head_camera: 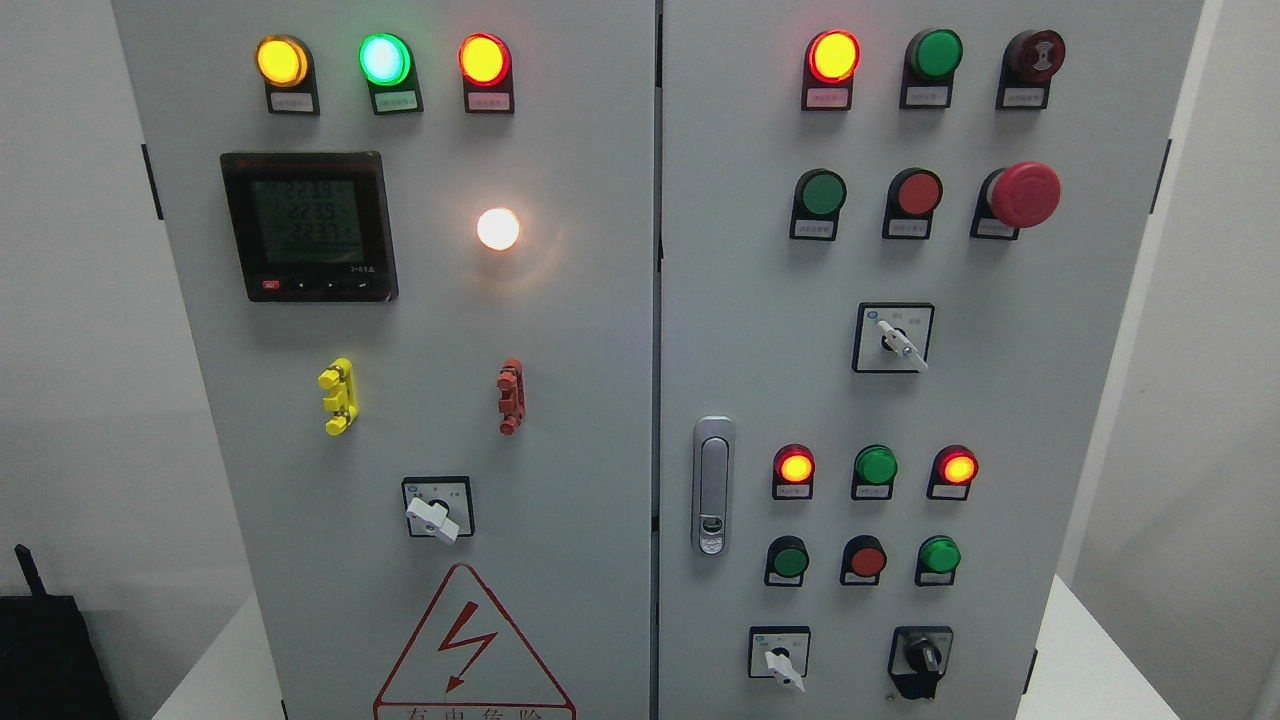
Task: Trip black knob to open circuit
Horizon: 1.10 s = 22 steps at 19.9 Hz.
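Low on the right door, at about five o'clock in the view, sits the black knob, a rotary switch on a black plate with its pointer standing roughly upright. Just to its nine o'clock is a white-handled selector switch on a square black plate, its lever aimed toward five o'clock. Neither robot hand shows anywhere in the view, so whether the fingers are wide, narrow or holding something cannot be told.

At twelve o'clock from the black knob runs a row of three small push buttons, green, red and green, and above that row three pilot lamps: a lit red lamp, a dark green one, and a second lit red one. A metal door latch stands upright at the right door's left edge. Further up is another white-handled selector, and toward one o'clock a red mushroom emergency stop.

On the left door, at about ten o'clock, a digital meter shows lit figures too blurred to read. A white lamp glows at its three o'clock. Yellow, green and red lamps are lit along the top. At six o'clock lies a red-bordered lightning warning triangle, partly cut off by the frame's lower edge.
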Each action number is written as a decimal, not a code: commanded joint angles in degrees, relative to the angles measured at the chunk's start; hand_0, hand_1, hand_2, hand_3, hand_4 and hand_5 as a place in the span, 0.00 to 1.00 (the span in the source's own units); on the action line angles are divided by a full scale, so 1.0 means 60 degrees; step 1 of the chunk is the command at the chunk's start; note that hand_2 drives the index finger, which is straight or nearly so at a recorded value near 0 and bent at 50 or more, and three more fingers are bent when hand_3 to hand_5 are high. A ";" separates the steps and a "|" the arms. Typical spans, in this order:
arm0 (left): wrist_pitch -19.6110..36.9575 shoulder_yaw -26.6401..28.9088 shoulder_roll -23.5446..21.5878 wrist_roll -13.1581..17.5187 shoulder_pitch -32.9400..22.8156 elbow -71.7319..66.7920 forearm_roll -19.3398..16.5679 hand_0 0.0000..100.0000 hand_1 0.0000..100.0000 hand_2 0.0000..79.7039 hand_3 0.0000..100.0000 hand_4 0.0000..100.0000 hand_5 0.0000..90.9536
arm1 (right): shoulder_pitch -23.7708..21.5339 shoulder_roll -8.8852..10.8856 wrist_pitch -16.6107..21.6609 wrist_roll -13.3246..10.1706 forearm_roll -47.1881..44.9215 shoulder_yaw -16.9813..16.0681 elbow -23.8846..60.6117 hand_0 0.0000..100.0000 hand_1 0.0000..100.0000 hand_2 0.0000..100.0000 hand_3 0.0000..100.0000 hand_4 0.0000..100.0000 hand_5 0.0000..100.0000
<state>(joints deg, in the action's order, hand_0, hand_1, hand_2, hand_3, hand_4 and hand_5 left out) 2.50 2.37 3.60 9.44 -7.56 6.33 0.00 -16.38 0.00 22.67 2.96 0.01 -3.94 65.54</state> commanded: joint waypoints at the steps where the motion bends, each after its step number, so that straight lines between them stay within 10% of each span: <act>1: -0.0036 0.0000 0.0000 -0.0006 0.0000 0.0000 -0.0220 0.12 0.39 0.00 0.00 0.00 0.00 | -0.0126 -0.0234 0.0044 -0.0010 -0.0323 0.0070 0.2228 0.00 0.00 0.00 0.51 0.36 0.21; 13: -0.0051 0.0000 0.0000 -0.0006 0.0000 0.0000 -0.0220 0.12 0.39 0.00 0.00 0.00 0.00 | -0.0082 -0.0205 -0.0014 -0.0010 -0.0338 0.0231 0.3827 0.00 0.00 0.00 0.86 0.80 0.83; 22: -0.0036 0.0000 0.0000 -0.0006 0.0000 0.0000 -0.0220 0.12 0.39 0.00 0.00 0.00 0.00 | 0.0606 -0.0219 -0.0423 -0.0406 -0.0353 0.0231 0.4236 0.00 0.00 0.00 1.00 1.00 1.00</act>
<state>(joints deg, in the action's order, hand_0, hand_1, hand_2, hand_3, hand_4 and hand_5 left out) 2.25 2.37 3.60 9.44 -7.56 6.33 0.00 -14.72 0.00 21.38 0.89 -1.95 -2.77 84.88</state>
